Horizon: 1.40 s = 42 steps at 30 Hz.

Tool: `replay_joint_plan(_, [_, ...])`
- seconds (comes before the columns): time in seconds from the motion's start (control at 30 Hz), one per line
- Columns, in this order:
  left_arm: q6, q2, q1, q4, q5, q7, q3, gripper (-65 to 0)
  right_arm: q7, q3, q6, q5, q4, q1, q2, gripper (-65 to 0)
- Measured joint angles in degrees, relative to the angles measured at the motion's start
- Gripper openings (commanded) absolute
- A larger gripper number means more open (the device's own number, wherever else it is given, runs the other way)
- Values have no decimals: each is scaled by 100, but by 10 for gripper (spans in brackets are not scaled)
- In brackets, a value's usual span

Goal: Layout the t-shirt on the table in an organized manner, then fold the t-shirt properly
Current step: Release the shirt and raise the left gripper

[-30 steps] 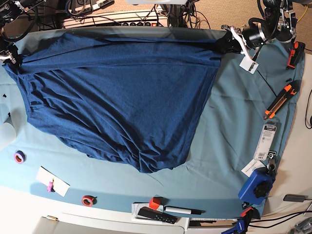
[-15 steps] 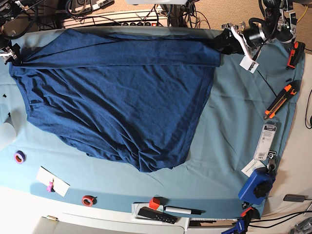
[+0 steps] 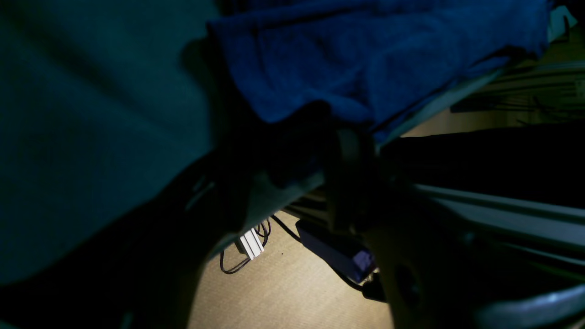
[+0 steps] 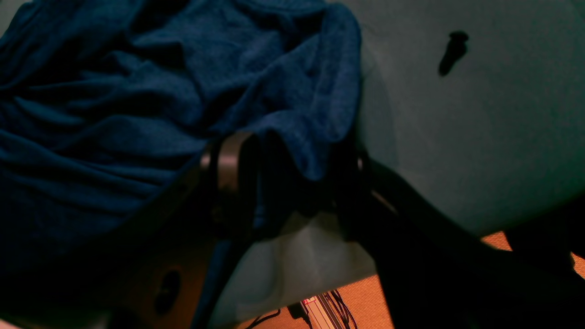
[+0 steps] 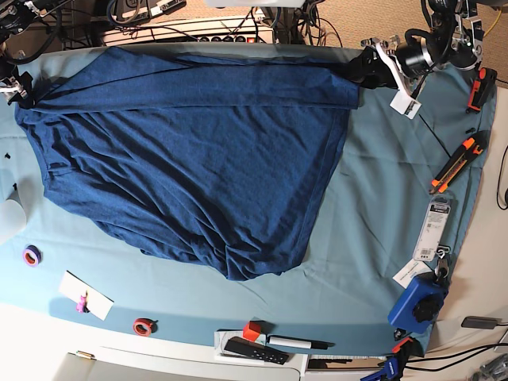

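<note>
While t-shirt (image 5: 198, 151) lies spread on table (image 5: 381, 198), both grippers' fingers seemingly parted.

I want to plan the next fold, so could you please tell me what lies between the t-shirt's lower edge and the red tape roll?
In the base view, only bare teal cloth of the table lies between the t-shirt and the red tape roll.

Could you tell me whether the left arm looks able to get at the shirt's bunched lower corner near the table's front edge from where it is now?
Probably, though it is a long way. The left claw sits at the t-shirt's far corner; the shirt itself lies spread between it and that bunched corner.
</note>
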Motion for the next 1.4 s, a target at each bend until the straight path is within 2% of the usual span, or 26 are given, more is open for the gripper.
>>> replay_joint_plan(0.07, [-4, 2, -2, 0, 2, 0, 0, -463, 0, 0, 0, 0, 0, 0, 0, -380])
replay_joint_plan(0.13, [-76, 2, -2, 0, 0, -9, 0, -569, -2, 0, 0, 0, 0, 0, 0, -382])
replay_joint_plan(0.2, [-155, 2, -2, 0, 0, 2, 0, -650, -11, 0, 0, 0, 0, 0, 2, -453])
replay_joint_plan(0.3, [-153, 2, -2, 0, 0, 2, 0, -650, -116, 0, -2, 2, 0, 0, 0, -638])
replay_joint_plan(0.33, [-153, 2, -2, 0, 0, 2, 0, -650, -140, 0, -2, 2, 0, 0, 0, -650])
replay_joint_plan(0.53, [-157, 2, -2, 0, 0, 2, 0, -650, -133, 0, 2, 0, -2, 0, 0, -650])
replay_joint_plan(0.6, [-330, 2, -2, 0, -4, 2, 0, -650, -133, 0, 2, 0, 0, 0, 0, -650])
replay_joint_plan(0.7, [-350, 0, 0, 0, -216, 2, 0, -650, -131, 0, 2, 2, 0, 0, 2, -650])
replay_joint_plan(0.77, [-710, 2, -2, 2, -614, 2, -2, -650, -149, 2, 199, 240, -4, -2, -2, -650])
replay_joint_plan(0.83, [-706, 2, -39, 13, -964, 0, 0, -650, -149, 0, 328, 662, -2, 9, 0, -650])
replay_joint_plan(0.9, [-702, 2, -157, 13, -1040, 4, -2, -650, -151, 0, 352, 885, 0, 44, 9, -650])
replay_joint_plan(1.17, [-684, 2, -605, 17, -896, 9, -4, -650, -151, 0, 411, 901, 0, 271, 7, -650])
replay_joint_plan(1.33, [-682, 2, -531, 17, -767, 649, -4, -650, -153, 0, 413, 901, -2, 269, 7, -650])
replay_joint_plan(1.4, [-540, 0, -474, 17, -774, 791, -4, -650, -153, 0, 411, 883, -2, 269, 7, -650])
